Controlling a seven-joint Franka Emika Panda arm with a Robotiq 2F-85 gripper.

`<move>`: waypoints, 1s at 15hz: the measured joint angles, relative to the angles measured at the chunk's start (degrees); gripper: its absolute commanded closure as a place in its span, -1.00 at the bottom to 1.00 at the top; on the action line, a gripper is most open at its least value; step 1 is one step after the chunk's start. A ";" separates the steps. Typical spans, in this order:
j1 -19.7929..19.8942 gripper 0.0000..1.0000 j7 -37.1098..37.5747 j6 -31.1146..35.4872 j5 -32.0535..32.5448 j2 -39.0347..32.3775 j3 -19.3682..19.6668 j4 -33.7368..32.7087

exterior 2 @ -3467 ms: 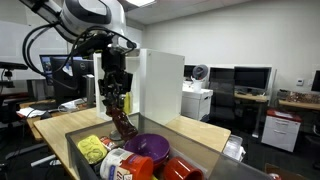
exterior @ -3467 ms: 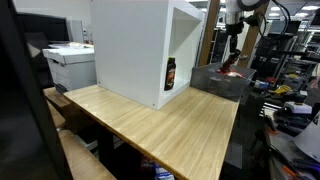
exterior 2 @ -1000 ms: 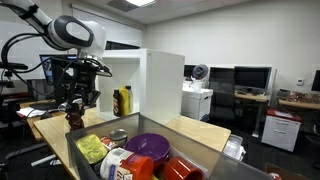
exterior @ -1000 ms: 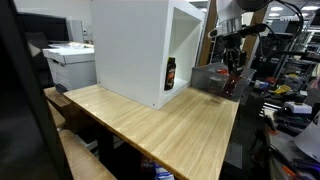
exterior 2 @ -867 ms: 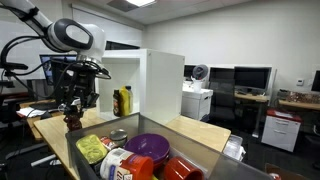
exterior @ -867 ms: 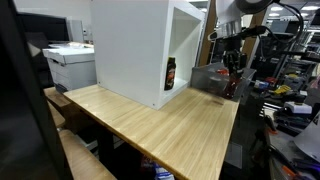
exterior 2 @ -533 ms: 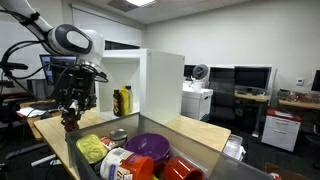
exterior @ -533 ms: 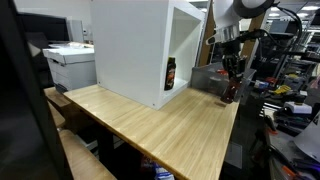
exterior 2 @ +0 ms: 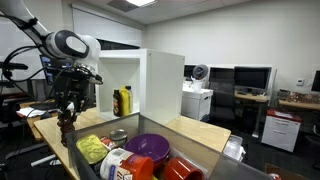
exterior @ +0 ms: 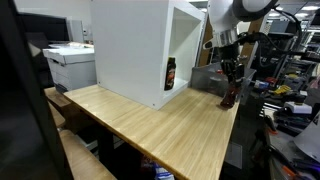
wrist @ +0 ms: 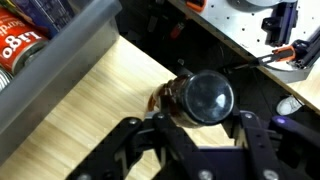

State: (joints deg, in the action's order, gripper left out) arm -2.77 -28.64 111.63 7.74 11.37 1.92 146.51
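While the gripper (exterior: 228, 88) clamps the dark bottle (wrist: 205, 97) upright over the wooden table (exterior: 150, 120), at its far right corner beside the grey bin (wrist: 62, 62), I judge a straight, vertical, slow descent safest, away from the edge

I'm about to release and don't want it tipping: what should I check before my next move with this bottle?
1. Gripper shut on the brown bottle: ok.
2. Bottle upright, cap up: ok.
3. Bottle base down on the wooden table: cannot tell.
4. Bottle well in from the table edge: not ok, right at the edge.
5. Bottle clear of the grey bin: ok.
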 measured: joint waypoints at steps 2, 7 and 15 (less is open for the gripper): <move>-0.53 0.49 0.78 0.00 0.00 -0.12 -0.69 0.52; -0.78 0.49 1.07 0.59 0.00 -0.56 -1.45 1.58; -0.79 0.49 1.07 1.38 0.00 -0.89 -1.48 1.87</move>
State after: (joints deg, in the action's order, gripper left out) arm -3.55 -27.57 113.01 7.74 10.48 0.43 148.38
